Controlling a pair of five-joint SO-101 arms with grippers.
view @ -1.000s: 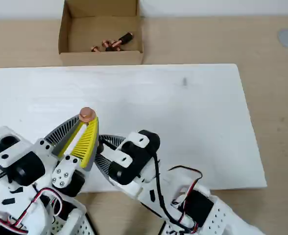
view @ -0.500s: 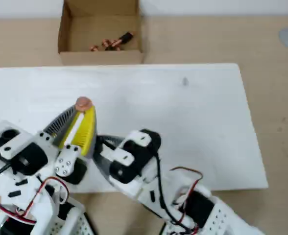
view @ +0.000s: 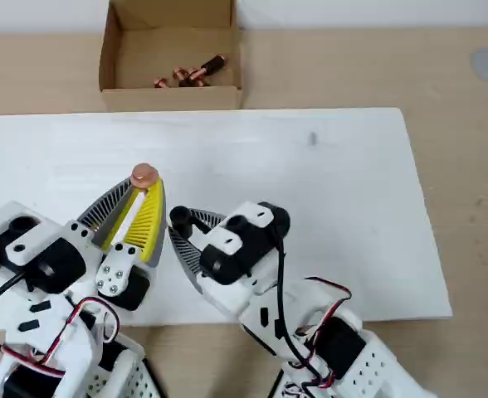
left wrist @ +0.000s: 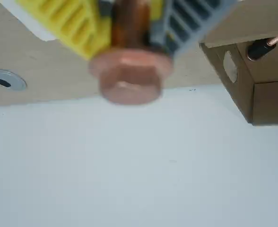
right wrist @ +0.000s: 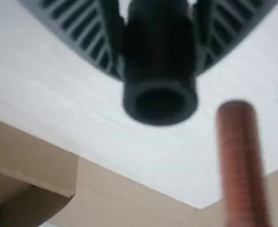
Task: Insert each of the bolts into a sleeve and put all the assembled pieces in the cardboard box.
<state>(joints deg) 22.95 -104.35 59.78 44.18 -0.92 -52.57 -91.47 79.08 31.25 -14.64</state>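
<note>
Two parts have to meet now. The left gripper (view: 143, 189) is squeezed tight on a copper bolt (left wrist: 129, 78), near the left end of the white board (view: 310, 191), with the bolt's head sticking out past the tips. The right gripper (view: 180, 220) pinches a black sleeve (right wrist: 159, 61) just beside it. The bolt's stem sits next to the sleeve's hole, not in line with it. I think the stem should face the hole first, then go in slowly and straight, because a crooked push could jam. Some finished pieces (view: 190, 75) lie in the cardboard box (view: 109, 58), past the board's far edge.
</note>
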